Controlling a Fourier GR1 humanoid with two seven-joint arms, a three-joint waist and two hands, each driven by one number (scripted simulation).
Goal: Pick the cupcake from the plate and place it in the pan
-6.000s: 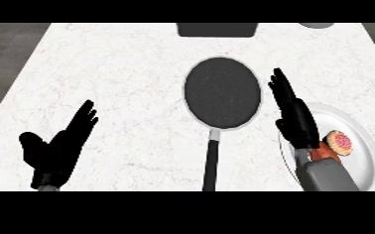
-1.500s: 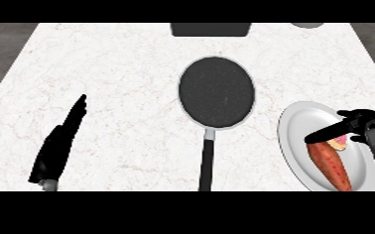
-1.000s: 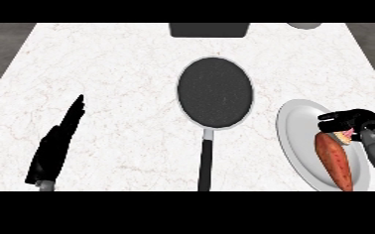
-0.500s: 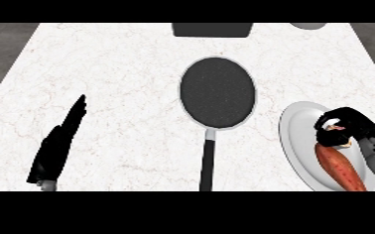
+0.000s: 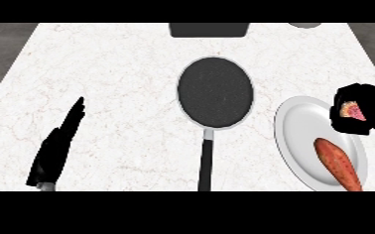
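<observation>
Cupcake [image 5: 353, 112] is the piece that matters here, but going by size: the counter [image 5: 124, 79] is a pale marble slab running from edge to edge. The pan [image 5: 215, 93] lies near its middle, dark bowl bare, handle pointing to the near edge. The plate [image 5: 307, 139] sits by the right edge with an orange sweet potato [image 5: 339, 163] on its near half. The left hand [image 5: 58, 148] rests open and edge-on near the left near corner, fingers straight. The right hand [image 5: 355, 110] is curled round the cupcake at the plate's far right rim, seemingly lifted just off it; only a patch of pink shows between the fingers.

To do this step well, I judge the hand should carry the cupcake level towards the left, clear the pan's rim, and centre over the dark bowl before lowering and uncurling.
</observation>
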